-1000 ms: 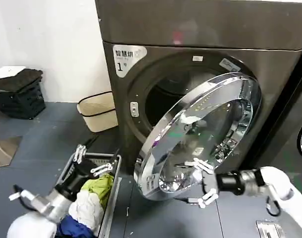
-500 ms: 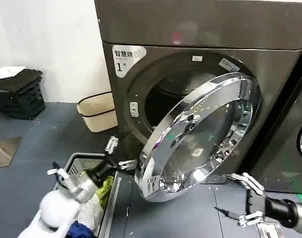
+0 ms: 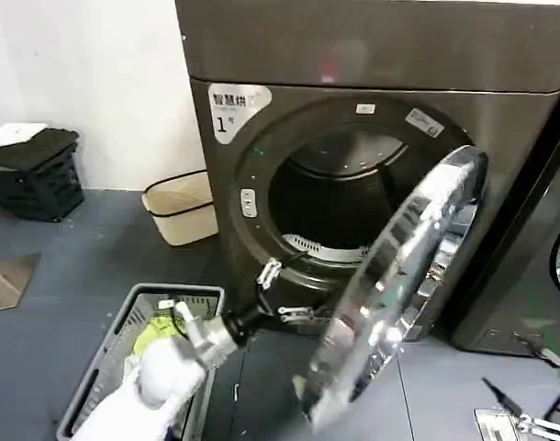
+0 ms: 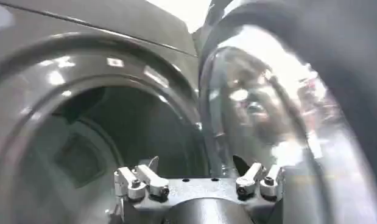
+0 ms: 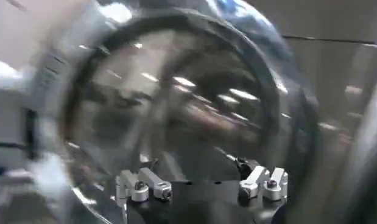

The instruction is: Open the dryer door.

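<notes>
Head view: a dark grey floor [image 3: 69, 276] runs to a white wall [image 3: 87, 83], with a black crate [image 3: 32, 175] and a beige basket [image 3: 181, 208] against it. The left gripper [image 3: 278, 292], fingers spread and holding nothing, reaches in front of the drum mouth [image 3: 340, 197], above a laundry basket [image 3: 133, 322]. Just to its right the dryer door [image 3: 399, 285] stands swung wide, edge-on, its chrome ring facing away from the opening. The right gripper [image 3: 537, 390], also spread and empty, sits low beyond the door, well apart from it, above bare floor.
</notes>
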